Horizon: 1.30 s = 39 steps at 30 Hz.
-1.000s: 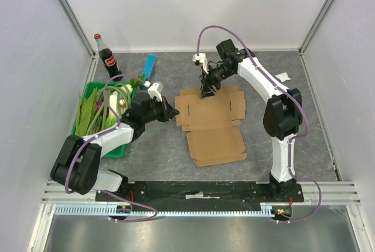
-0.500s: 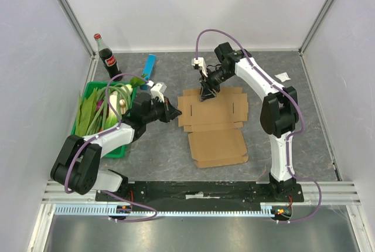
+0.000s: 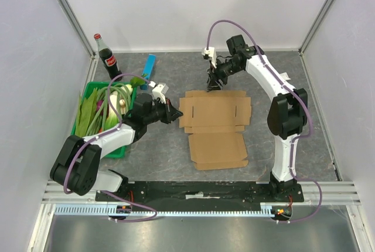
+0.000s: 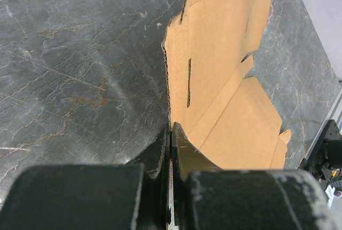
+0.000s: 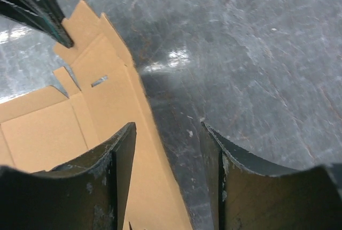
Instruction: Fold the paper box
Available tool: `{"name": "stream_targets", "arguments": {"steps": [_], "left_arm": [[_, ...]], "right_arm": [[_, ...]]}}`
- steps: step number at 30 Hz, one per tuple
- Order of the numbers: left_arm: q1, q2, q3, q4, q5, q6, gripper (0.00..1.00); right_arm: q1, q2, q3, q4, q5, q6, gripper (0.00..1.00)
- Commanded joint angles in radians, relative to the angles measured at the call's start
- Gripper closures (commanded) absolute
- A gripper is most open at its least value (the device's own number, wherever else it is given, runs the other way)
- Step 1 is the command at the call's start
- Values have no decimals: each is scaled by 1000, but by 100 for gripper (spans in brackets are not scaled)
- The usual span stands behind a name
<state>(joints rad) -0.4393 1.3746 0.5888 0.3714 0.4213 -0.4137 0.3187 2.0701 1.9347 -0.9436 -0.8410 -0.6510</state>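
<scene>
The paper box (image 3: 214,126) is thin brown cardboard, matt and unprinted. In the left wrist view its cut edge shows fine corrugation. The surface (image 3: 170,152) looks like dark grey stone, veined and lightly scratched, smooth with a soft sheen that throws pale patches of glare. The jaws of the left gripper (image 4: 171,132) and the right gripper (image 5: 168,128) are black and dull, plastic by the look, scuffed pale along their edges. The arm shells (image 3: 266,79) are white glossy plastic. At upper left of the top view, the bottle (image 3: 108,60) is glossy glass and the basket (image 3: 89,88) is green plastic. The rail (image 3: 193,210) along the bottom is pale brushed metal.
</scene>
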Motion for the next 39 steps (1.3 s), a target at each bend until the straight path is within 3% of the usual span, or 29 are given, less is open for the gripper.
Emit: {"name": "stream_targets", "arguments": {"steps": [1,3,8,14,16,20,23,26,28,30,39], "left_arm": [[-6,-40,-1,44,13,50,98],[-6,-51,-1,44,11,47,98],[-7,-60,0,52,17,38,98],[-10,-97,5,38,30,-8,98],[-10,-121,17,-14,57,-43,96],[17,-250,22,-95,59,-140,55],[94,-360,3,-97,51,-243,50],[186,-330,83,-152,62,-310,59],[206,-260,179,-149,149,-295,65],[205,-151,253,-163,274,-240,77],[140,-42,401,-262,356,-67,85]], "right_arm": [[34,31,26,-85,-97,-76,45],[33,39,24,-115,-124,-96,55],[33,24,-32,-121,-185,-131,66],[34,1,-20,-126,-236,-116,100],[34,-36,-37,-110,-242,-105,100],[36,-113,-101,-48,-228,-65,100],[34,-156,-135,-30,-243,-61,100],[39,-183,-151,-27,-280,-72,100],[45,-194,-149,-30,-287,-68,100],[56,-206,-152,-29,-285,-68,100],[80,-194,-134,-18,-291,-41,100]]}}
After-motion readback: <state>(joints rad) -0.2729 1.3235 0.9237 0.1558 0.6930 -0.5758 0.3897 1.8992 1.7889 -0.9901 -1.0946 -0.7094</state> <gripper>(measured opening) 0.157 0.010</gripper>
